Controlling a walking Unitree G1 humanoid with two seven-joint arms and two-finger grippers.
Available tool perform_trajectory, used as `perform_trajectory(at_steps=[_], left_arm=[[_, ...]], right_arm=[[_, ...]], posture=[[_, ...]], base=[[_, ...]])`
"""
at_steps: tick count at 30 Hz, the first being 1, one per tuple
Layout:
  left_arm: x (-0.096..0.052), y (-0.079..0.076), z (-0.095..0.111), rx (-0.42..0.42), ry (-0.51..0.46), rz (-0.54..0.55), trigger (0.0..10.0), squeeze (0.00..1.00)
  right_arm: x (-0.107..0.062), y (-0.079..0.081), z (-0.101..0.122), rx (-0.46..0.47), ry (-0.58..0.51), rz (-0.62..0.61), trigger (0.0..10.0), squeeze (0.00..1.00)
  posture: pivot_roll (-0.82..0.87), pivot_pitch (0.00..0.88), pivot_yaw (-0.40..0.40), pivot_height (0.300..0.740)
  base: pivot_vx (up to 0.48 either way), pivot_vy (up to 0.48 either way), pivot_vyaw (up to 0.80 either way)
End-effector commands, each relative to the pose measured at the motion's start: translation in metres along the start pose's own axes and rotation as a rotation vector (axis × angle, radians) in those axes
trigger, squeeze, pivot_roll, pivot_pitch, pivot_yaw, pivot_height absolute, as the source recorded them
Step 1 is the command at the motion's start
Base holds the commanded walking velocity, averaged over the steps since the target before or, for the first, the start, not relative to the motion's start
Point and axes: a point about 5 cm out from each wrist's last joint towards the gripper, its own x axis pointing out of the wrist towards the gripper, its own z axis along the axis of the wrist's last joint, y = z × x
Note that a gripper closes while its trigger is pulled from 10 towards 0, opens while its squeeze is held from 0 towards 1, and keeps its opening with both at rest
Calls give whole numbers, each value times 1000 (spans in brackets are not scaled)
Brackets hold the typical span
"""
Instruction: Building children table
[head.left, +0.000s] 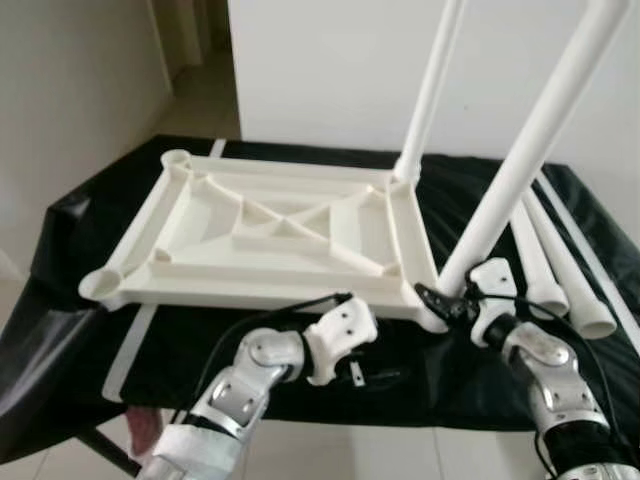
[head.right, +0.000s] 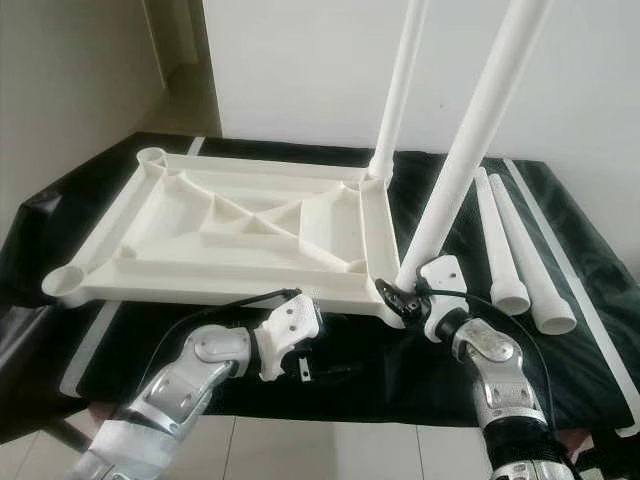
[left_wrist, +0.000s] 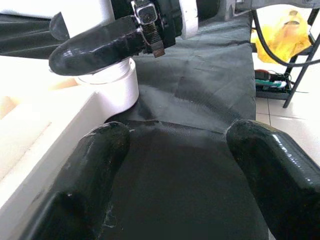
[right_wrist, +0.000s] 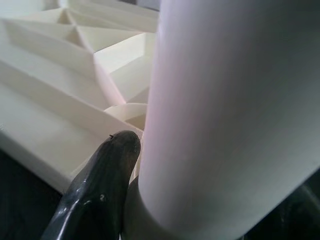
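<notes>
The white tabletop (head.left: 250, 292) lies upside down on a black-covered surface. One white leg (head.left: 432, 90) stands in its far right corner socket. A second leg (head.left: 530, 150) stands in the near right socket (left_wrist: 117, 85). My right gripper (head.left: 450, 300) is shut around the base of this near leg, one finger (right_wrist: 100, 190) pressed against the leg (right_wrist: 235, 115). My left gripper (left_wrist: 175, 165) rests open on the black cloth just in front of the tabletop's front rim, near that corner, with nothing between its fingers (left_wrist: 90, 175). Two loose legs (head.left: 540, 265) lie to the right.
Both left corner sockets (head.left: 103, 285) (head.left: 177, 158) stand without legs. The black cloth (head.left: 300, 340) hangs over the near edge above pale floor tiles. A white wall rises behind. A yellow bag (left_wrist: 285, 35) and a dark rack sit on the floor to the right.
</notes>
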Motion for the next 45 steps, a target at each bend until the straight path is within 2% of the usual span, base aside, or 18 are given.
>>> perform_trajectory(at_steps=[1, 8, 11, 15, 18, 19, 21, 24, 27, 31, 36, 37, 38, 41, 45], left_arm=[[0, -2, -4, -5, 10, 35, 10000, 0], [0, -4, -5, -7, 11, 27, 10000, 0], [1, -4, -5, -9, 10, 22, 10000, 0], [1, -4, -5, -9, 9, 19, 10000, 0], [1, -4, -5, -9, 8, 17, 10000, 0], [1, -4, -5, -9, 8, 17, 10000, 0], [2, -5, -5, -9, 6, 19, 10000, 0], [2, -5, -4, -9, 4, 20, 10000, 0], [2, -6, -4, -11, 2, 23, 10000, 0], [2, -6, -3, -11, -2, 26, 10000, 0], [2, -6, -3, -12, -4, 28, 10000, 0], [2, -5, -3, -9, -2, 29, 10000, 0], [1, -4, -3, -8, -1, 33, 10000, 0], [0, -4, -3, -8, -2, 38, 10000, 0], [0, -5, -2, -9, -3, 39, 10000, 0]], right_arm=[[0, 3, -7, 36, 37, -48, 10000, 0], [2, 13, 0, 73, -13, -131, 10000, 0], [3, 16, 4, 100, -24, -241, 10000, 0], [3, 17, 4, 122, -10, -310, 10000, 0], [3, 20, 0, 170, 26, -442, 10000, 0], [3, 20, 0, 170, 26, -442, 10000, 0], [2, 24, -5, 181, 69, -567, 10000, 0], [2, 27, -7, 182, 83, -625, 10000, 0], [3, 38, -8, 217, 101, -827, 10000, 0], [11, 48, -2, 251, 74, -822, 10000, 0], [15, 50, 2, 260, 46, -777, 10000, 0], [14, 49, 3, 267, 35, -757, 10000, 831], [14, 48, 5, 273, 15, -726, 10000, 1000], [13, 48, 11, 271, -28, -665, 10000, 1000], [12, 47, 13, 266, -42, -653, 10000, 1000]], posture=[[28, 0, -33, 740], [20, 0, -30, 740], [15, 0, -28, 740], [12, 0, -29, 740], [12, 0, -29, 740], [12, 0, -29, 740], [14, 0, -36, 740], [15, 0, -39, 740], [26, 0, -47, 740], [28, 0, -47, 740], [27, 0, -46, 740], [31, 0, -48, 740], [31, 0, -48, 740], [34, 0, -51, 740], [35, 0, -55, 740]], base=[[0, 0, 0], [0, 0, 0], [0, 0, 0], [0, 0, 0], [0, 0, 0], [0, 0, 0], [0, 0, 0], [0, 0, 0], [0, 0, 0], [0, 0, 0], [0, 0, 0], [0, 0, 0], [0, 0, 0], [0, 0, 0], [0, 0, 0]])
